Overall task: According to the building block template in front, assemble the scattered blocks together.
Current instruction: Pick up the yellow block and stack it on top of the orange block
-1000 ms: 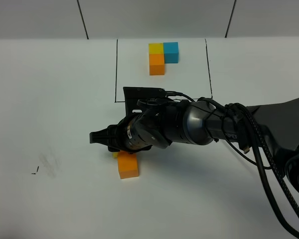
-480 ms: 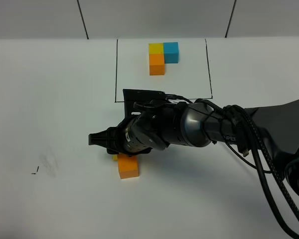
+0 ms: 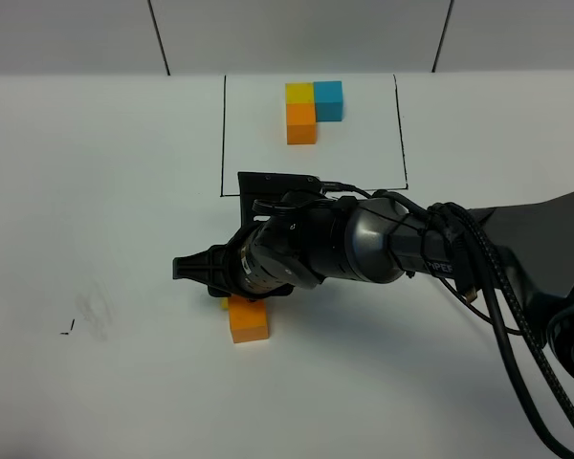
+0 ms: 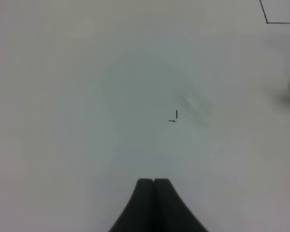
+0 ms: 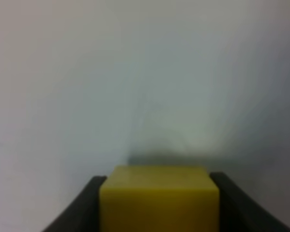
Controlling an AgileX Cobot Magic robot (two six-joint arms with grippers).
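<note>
Two dark fingers of the right hand (image 5: 159, 189) flank the yellow cube (image 5: 159, 205), one on each side, so we read this hand as grasping that cube. Whether the cube rests on the bench (image 3: 96, 191) or hangs just above it, we cannot tell. From the high camera the right hand (image 3: 193, 270) has reached across the middle and sits just behind the orange cube (image 3: 249, 319), touching it or nearly so, and hides almost all of the yellow one. The loose blue cube shows in no view; the arm may cover it. Well apart, at the far side of the bench, the template (image 3: 313, 110) lies inside its black frame (image 3: 223, 134), yellow at the corner. The left hand (image 4: 153, 191) is clenched on nothing over bare bench near a small black mark (image 4: 174, 117). We judge the step to be seating yellow against orange. Next, the faces must meet squarely, with orange kept from sliding, before the hand lets go.
</note>
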